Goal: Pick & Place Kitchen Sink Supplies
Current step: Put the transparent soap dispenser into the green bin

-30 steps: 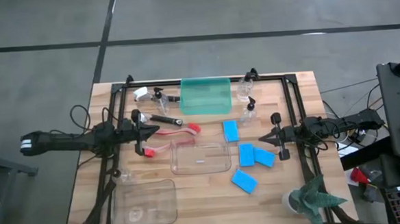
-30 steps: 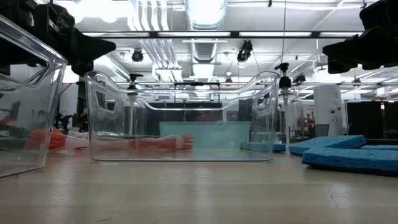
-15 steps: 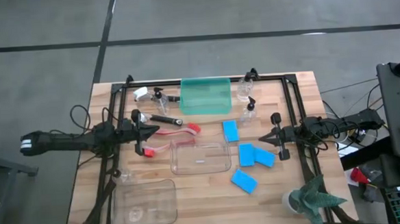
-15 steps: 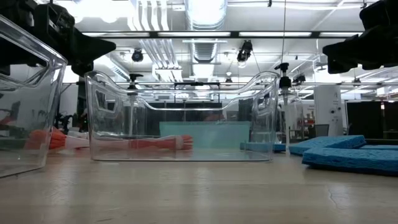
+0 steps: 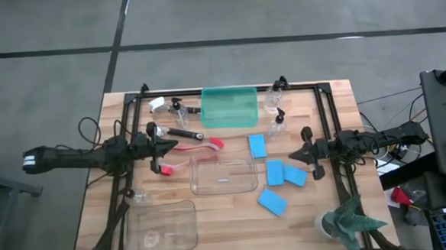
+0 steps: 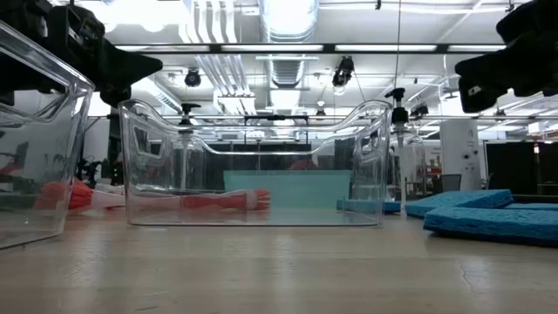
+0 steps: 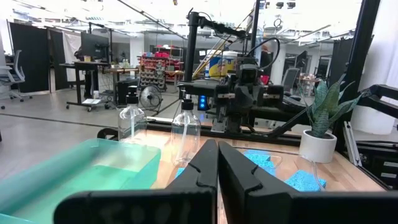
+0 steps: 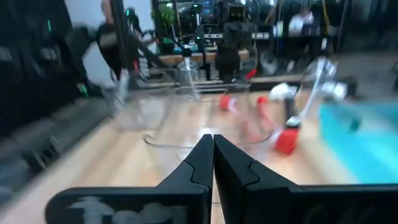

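The left gripper (image 5: 165, 148) hangs over the left half of the table (image 5: 213, 225), its fingers (image 7: 205, 163) pressed together and holding nothing. Just past its tip lie the red brushes (image 5: 209, 143), with a red brush head (image 5: 165, 170) close beside the tip toward the front edge, and a black brush (image 5: 184, 134) just beyond toward the back. The right gripper (image 5: 293, 155) hovers over the right half, fingers (image 8: 205, 157) also together and empty. The blue sponges (image 5: 284, 174) lie directly by its tip: one (image 5: 257, 145) slightly toward the back, two overlapping just in front of it, and a fourth (image 5: 271, 203) farther toward the front edge.

Between the two tips sits a clear bin (image 5: 223, 176), and nothing shows inside it. A second clear bin (image 5: 160, 227) stands at the front left corner, well in front of the left fingers; whether it holds anything cannot be told. The green tray (image 5: 228, 107) sits at the back middle, beyond both tips, and looks bare inside. Pump bottles (image 5: 277, 123) stand just right of the tray, behind the right fingers, and another bottle (image 5: 180, 110) stands to the tray's left, near a white brush head (image 5: 157, 104). A potted plant (image 5: 343, 222) occupies the front right corner. The front middle of the table is open wood.
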Controlling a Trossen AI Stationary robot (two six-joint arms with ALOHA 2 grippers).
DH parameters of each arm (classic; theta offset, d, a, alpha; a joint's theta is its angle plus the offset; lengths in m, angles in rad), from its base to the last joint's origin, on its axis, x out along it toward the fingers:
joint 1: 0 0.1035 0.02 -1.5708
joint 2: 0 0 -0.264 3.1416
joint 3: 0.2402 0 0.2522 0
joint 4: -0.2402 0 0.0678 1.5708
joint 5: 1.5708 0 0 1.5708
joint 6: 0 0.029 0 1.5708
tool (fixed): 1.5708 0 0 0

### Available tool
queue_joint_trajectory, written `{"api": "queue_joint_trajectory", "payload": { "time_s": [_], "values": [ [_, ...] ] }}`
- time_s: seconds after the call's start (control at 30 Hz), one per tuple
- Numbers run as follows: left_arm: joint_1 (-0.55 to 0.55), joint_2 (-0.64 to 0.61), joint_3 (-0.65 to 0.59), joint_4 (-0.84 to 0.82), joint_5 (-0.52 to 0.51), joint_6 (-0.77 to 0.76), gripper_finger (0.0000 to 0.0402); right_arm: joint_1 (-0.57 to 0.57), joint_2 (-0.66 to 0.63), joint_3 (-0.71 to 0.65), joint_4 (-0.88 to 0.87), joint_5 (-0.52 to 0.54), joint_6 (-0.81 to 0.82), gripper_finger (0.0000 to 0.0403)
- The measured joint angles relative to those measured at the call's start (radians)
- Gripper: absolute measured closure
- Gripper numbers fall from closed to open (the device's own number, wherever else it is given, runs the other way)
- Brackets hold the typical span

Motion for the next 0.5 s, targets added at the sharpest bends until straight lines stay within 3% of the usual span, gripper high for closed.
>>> {"api": "queue_joint_trajectory", "payload": {
  "time_s": [0.33, 0.5],
  "values": [
    [0.0, 0.0, 0.0, 0.0, 0.0, 0.0, 0.0394, 0.0, 0.001, 0.0, 0.07, 0.016, 0.218, 0.0394],
    [0.0, 0.0, 0.0, 0.0, 0.0, 0.0, 0.0394, -0.001, 0.007, 0.0, 0.137, 0.05, 0.251, 0.0394]
  ]
}}
